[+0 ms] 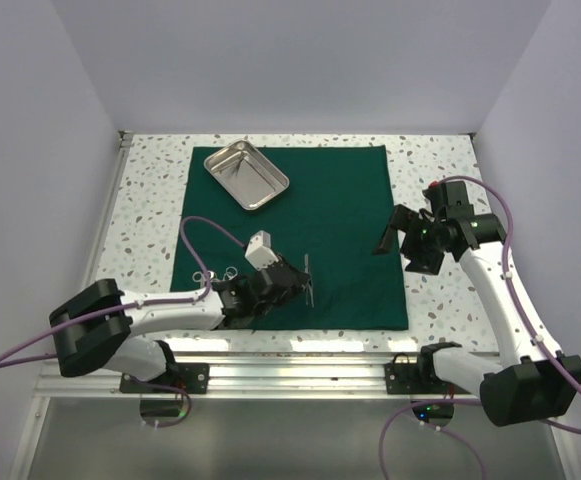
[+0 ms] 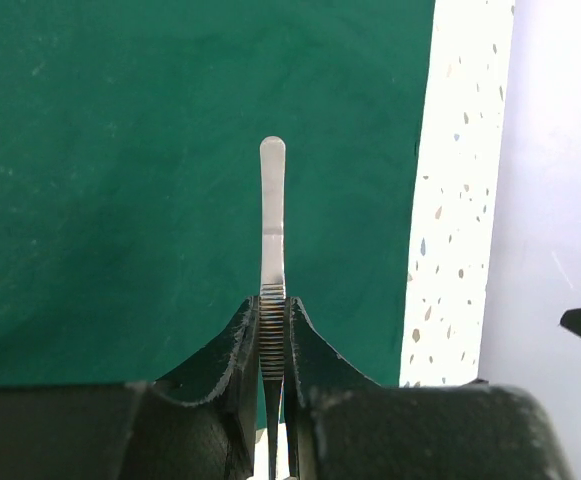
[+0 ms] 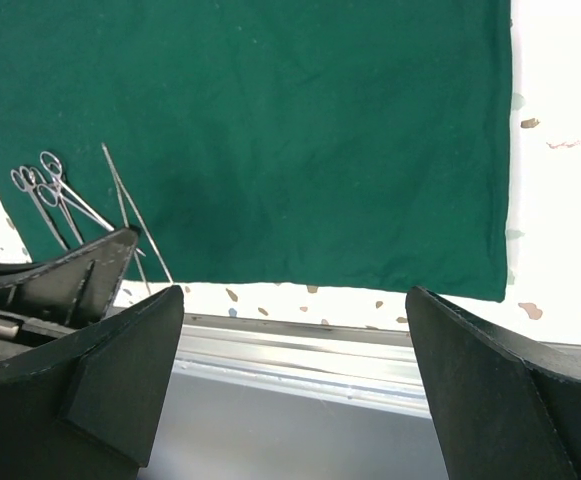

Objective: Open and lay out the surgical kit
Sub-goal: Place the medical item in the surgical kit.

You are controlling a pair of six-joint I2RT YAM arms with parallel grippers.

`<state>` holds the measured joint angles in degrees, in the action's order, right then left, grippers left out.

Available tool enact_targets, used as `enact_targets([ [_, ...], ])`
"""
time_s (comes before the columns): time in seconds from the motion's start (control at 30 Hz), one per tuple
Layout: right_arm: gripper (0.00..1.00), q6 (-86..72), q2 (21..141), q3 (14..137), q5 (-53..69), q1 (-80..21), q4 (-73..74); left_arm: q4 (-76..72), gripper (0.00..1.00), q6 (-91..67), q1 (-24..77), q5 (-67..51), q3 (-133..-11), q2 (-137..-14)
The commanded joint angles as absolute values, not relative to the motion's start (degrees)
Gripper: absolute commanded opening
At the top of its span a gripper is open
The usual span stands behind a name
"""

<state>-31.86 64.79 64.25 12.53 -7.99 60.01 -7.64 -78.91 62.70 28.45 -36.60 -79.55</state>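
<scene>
The dark green cloth wrap [image 1: 320,230] lies spread flat as a square drape. The shiny steel tray [image 1: 246,175] sits on its far left corner. My left gripper [image 1: 298,282] is low over the drape's near part, shut on the steel tweezers [image 2: 272,210], which stick out forward over the cloth. The gripper [image 2: 273,305] pinches them at their ribbed grip. Two ring-handled instruments, scissors and forceps [image 1: 210,272], lie at the drape's left near edge and also show in the right wrist view [image 3: 52,190]. My right gripper [image 1: 398,240] is open and empty above the drape's right edge [image 3: 292,292].
The speckled tabletop [image 1: 145,210] surrounds the drape. A metal rail [image 1: 300,372] runs along the near edge. White walls close in the back and sides. The left arm's purple cable [image 1: 210,228] loops over the drape's left side.
</scene>
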Motion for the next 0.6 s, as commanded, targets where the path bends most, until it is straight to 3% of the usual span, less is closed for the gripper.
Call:
enact_targets([
  [0.0,0.97,-30.67,63.81,64.07,11.95,-8.35,61.08,-0.79,0.0,-80.68,62.84,32.43,-39.38,-79.37],
  [0.13,0.98,-30.59,64.25,64.25,11.43,-8.26,60.47,3.94,0.1,-80.6,62.75,33.04,-41.12,-79.8],
  [0.23,0.98,-30.24,64.42,64.16,10.64,-8.26,60.38,8.25,0.28,-79.98,62.75,33.66,-43.49,-81.03],
  [0.27,0.98,-30.15,64.34,63.99,10.46,-8.26,60.29,9.65,0.43,-79.46,62.84,33.75,-43.94,-81.3],
  [0.33,0.98,-30.06,64.34,63.81,9.85,-8.26,60.29,10.8,0.59,-78.75,62.58,33.58,-45.43,-81.83],
  [0.4,0.99,-29.88,64.25,63.63,9.67,-8.17,60.29,12.91,0.89,-76.21,62.32,33.66,-46.92,-81.48],
  [0.43,0.99,-29.88,64.25,63.55,9.41,-8.26,60.21,13.96,0.99,-74.81,62.05,33.49,-49.2,-81.21],
  [0.57,0.99,-29.88,64.34,64.07,8.53,-8.17,60.21,18.45,1.0,-57.29,59.33,32.35,-58.6,-79.02],
])
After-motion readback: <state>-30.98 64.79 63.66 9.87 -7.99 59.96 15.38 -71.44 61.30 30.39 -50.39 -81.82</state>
